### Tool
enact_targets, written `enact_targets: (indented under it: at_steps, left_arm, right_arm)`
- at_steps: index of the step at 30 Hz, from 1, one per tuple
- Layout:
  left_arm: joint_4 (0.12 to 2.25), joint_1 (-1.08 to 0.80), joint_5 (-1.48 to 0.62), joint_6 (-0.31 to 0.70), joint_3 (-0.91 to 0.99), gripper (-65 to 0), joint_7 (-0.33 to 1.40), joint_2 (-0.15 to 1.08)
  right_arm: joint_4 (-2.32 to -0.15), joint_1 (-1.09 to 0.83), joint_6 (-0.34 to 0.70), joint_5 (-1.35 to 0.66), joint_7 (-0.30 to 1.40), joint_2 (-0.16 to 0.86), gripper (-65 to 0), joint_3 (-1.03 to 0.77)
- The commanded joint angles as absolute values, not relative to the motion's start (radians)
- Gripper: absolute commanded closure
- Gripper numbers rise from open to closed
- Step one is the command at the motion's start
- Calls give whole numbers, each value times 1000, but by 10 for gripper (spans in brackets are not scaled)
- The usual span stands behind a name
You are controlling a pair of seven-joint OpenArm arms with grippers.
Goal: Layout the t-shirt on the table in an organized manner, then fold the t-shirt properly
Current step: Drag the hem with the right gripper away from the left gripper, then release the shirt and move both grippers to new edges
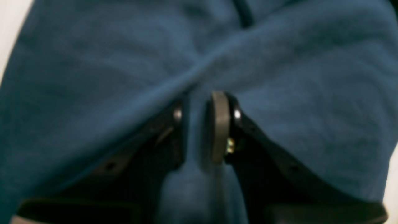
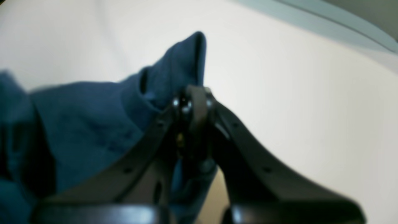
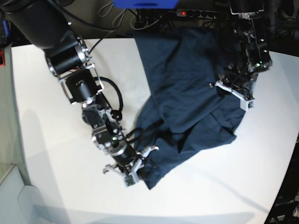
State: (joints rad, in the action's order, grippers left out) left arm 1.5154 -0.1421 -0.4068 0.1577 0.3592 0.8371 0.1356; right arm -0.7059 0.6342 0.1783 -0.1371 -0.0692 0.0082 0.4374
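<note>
The dark navy t-shirt [image 3: 187,79] lies rumpled on the white table [image 3: 51,154], from the back edge down toward the front centre. My right gripper [image 3: 140,164] is at the shirt's near corner. In the right wrist view this gripper [image 2: 190,101] is shut on a fold of the t-shirt [image 2: 93,124], and a peak of cloth rises just past the fingertips. My left gripper [image 3: 218,87] is on the shirt's right side. Seen up close, the left gripper [image 1: 199,121] is part open over the t-shirt [image 1: 93,77], with no ridge pinched between its fingers.
Cables and a power strip [image 3: 196,13] run along the table's back edge beside a blue object [image 3: 145,3]. The table's curved front edge [image 3: 140,217] is near the bottom. Bare white tabletop [image 2: 295,93] lies to the right of my right gripper.
</note>
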Motion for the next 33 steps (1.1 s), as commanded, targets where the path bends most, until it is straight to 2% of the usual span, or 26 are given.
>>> enact_targets:
  at_steps: [1, 7, 14, 17, 21, 24, 27, 30, 33]
  left_arm:
    - [1497, -122, -384, 147, 360, -123, 846, 140]
    - [1377, -79, -383, 147, 360, -123, 845, 162]
    - [1372, -53, -390, 147, 355, -123, 845, 162]
    - [1372, -31, -389, 147, 352, -123, 846, 162]
    - [1372, -30, -390, 147, 352, -123, 846, 162]
    - [1372, -30, -390, 147, 352, -123, 848, 162]
    - [1376, -30, -392, 147, 354, -123, 848, 162]
    - [1435, -28, -392, 147, 355, -123, 848, 154]
    - [1514, -28, -392, 147, 355, -123, 852, 153]
  right_arm:
    - [-722, 688, 173, -143, -105, 7, 0, 414]
    - [-722, 727, 173, -142, -76, 45, 0, 335]
    - [-717, 700, 173, -140, -74, 90, -10, 320]
    - [-688, 697, 173, -140, -74, 93, -127, 321]
    - [-684, 679, 173, -140, -74, 110, -335, 317]
    - [-816, 625, 173, -142, -58, 136, -360, 309]
    - [-1099, 506, 173, -143, 74, 173, -354, 285]
    - [-1299, 401, 176, -143, 183, 170, -354, 286]
    - [-1388, 303, 177, -143, 239, 127, -354, 291]
